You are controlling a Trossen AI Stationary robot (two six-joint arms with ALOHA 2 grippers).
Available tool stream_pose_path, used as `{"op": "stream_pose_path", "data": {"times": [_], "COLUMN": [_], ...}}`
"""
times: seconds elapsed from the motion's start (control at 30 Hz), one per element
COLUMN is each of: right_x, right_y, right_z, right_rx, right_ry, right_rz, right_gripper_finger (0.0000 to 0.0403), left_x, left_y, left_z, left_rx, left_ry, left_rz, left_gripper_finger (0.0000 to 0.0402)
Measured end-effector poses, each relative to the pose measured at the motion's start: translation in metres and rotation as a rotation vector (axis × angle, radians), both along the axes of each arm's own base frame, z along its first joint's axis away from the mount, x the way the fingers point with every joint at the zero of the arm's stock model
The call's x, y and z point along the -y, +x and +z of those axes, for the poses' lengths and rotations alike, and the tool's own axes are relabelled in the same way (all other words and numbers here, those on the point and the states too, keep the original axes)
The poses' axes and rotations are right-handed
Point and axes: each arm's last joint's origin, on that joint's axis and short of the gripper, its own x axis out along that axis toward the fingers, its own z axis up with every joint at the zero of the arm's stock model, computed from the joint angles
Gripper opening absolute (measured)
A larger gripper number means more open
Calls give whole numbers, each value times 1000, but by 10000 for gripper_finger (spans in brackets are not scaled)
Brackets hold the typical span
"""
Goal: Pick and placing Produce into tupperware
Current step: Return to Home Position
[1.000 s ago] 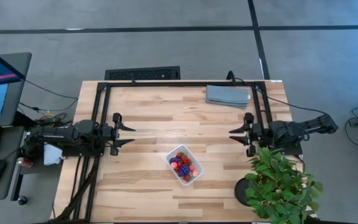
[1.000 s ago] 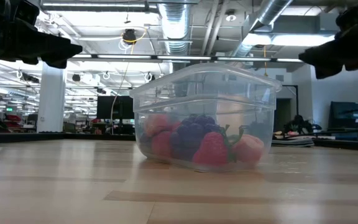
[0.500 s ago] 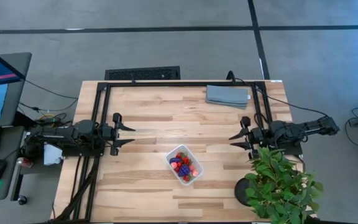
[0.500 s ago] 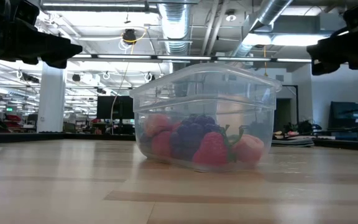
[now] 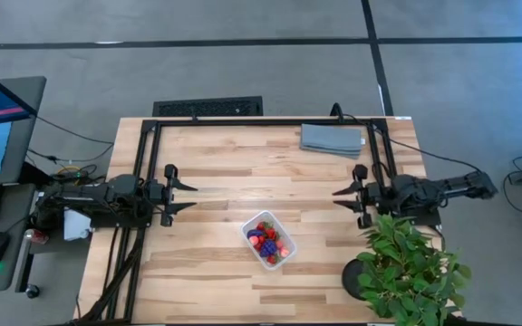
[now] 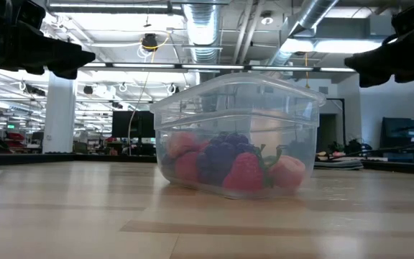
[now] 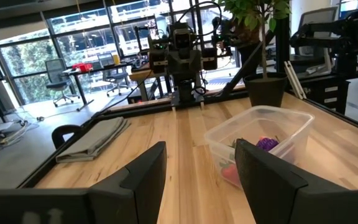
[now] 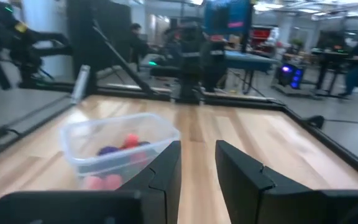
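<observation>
Several red, pink and purple fruit pieces (image 6: 230, 164) lie in the clear, round-cornered plastic tupperware (image 5: 271, 240) on the wooden table (image 5: 225, 163) — left gripper (image 5: 193, 196) and right gripper (image 5: 337, 196) flank it, fingers apart.

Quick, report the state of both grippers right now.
Left gripper: open, holding nothing, above the table's left side.
Right gripper: open with a narrower gap, holding nothing, above the table's right side.

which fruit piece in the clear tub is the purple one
The bumpy dark purple fruit piece in the middle of the small clear plastic rectangular container; the red and pink fruit pieces sit on either side of it.
</observation>
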Motion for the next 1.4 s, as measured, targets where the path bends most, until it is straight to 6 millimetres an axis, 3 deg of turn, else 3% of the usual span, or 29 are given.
{"op": "stream_pose_path", "data": {"times": [0.33, 1.4], "right_x": [8, 1], "right_y": [4, -3], "right_z": [-5, 3], "right_rx": [-56, 48], "right_ry": [62, -46], "right_rz": [-85, 10], "right_gripper_finger": [122, 122], "left_x": [0, 0], "left_y": [0, 0], "left_z": [0, 0], "left_rx": [0, 0], "left_ry": [0, 0], "left_rz": [0, 0], "left_gripper_finger": [183, 183]}}
